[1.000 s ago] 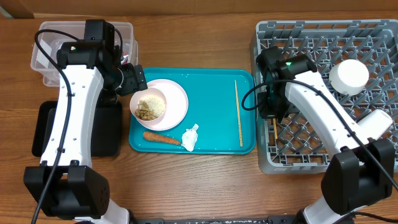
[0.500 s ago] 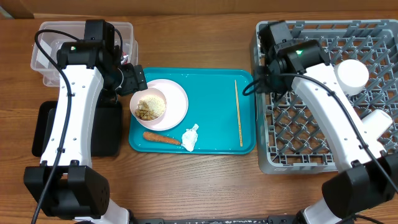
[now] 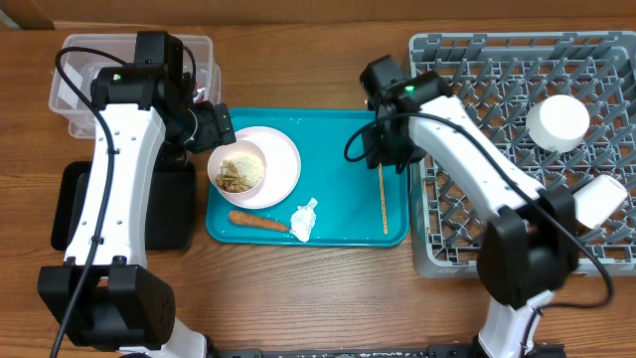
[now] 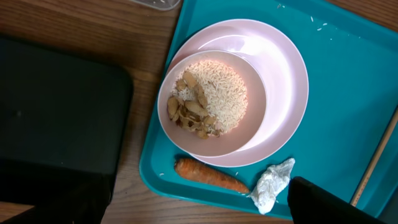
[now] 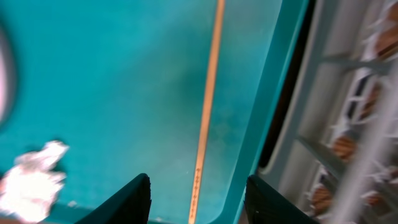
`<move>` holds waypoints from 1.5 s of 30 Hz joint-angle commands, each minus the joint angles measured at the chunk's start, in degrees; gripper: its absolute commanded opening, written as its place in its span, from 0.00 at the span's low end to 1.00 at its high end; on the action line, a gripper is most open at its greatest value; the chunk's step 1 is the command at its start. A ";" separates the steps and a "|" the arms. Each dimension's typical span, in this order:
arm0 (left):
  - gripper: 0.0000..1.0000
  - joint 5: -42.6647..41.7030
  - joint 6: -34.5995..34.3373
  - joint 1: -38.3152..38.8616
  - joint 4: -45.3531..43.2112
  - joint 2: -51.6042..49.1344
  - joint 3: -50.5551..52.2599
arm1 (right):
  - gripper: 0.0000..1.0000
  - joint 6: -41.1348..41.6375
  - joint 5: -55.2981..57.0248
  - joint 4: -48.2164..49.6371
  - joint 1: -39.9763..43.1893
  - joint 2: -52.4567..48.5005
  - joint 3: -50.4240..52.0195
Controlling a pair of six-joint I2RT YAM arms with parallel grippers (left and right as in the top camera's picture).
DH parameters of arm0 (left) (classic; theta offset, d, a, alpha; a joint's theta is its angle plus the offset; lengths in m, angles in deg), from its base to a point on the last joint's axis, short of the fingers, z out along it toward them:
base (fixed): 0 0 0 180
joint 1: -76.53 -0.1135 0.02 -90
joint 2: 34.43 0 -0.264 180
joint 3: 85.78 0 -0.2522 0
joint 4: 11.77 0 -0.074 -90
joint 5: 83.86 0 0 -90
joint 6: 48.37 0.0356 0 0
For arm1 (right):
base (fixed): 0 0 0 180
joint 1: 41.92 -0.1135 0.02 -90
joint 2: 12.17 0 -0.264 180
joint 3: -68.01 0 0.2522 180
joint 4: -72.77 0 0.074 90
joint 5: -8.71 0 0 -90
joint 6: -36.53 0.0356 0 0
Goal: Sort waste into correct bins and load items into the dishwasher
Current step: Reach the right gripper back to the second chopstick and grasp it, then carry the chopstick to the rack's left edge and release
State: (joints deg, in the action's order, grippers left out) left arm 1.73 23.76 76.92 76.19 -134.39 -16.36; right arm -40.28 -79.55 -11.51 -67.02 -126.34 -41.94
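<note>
left gripper: jaws apart, empty | right gripper: jaws apart, empty, pointing down

The middle of the teal tray lies bare between the pink plate and the chopstick, a wide lane open from above. On the rack side of the chopstick it is tight. The tray's raised rim runs just beside it, and the wall of the grey dish rack stands right behind that. The right gripper hangs over the stick with fingers spread, one on each side with room to spare. Along the tray's near edge, the carrot and tissue wad crowd together. The left arm overhangs the black tray and covers much of it.
</note>
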 commanded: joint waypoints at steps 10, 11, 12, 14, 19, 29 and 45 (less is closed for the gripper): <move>0.93 0.35 -0.15 0.39 0.15 0.72 -0.83 | 0.50 3.23 -0.79 6.71 0.04 -7.61 8.11; 0.93 0.33 -0.15 0.39 0.15 0.72 -0.83 | 0.50 3.39 -0.90 7.69 0.04 -7.61 9.05; 0.93 0.33 -0.15 0.39 0.15 0.72 -0.83 | 0.50 3.37 -1.01 8.63 0.04 -7.61 9.99; 0.93 0.33 -0.15 0.39 0.13 0.72 -0.83 | 0.47 3.37 -1.07 9.77 0.02 -7.61 11.43; 0.93 0.33 -0.17 0.39 0.15 0.72 -0.83 | 0.27 3.37 -1.49 10.23 0.02 -7.61 12.59; 0.93 0.33 -0.15 0.39 0.13 0.72 -0.83 | 0.04 3.10 -2.86 4.52 0.02 -3.13 5.88; 0.93 0.22 -0.20 0.42 0.15 0.72 -0.83 | 0.04 -8.39 3.48 -4.57 9.25 15.69 -1.53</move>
State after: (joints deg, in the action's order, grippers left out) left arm 1.73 23.76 76.92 76.19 -134.39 -16.36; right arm -44.61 -79.49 -14.68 -60.66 -108.88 -45.24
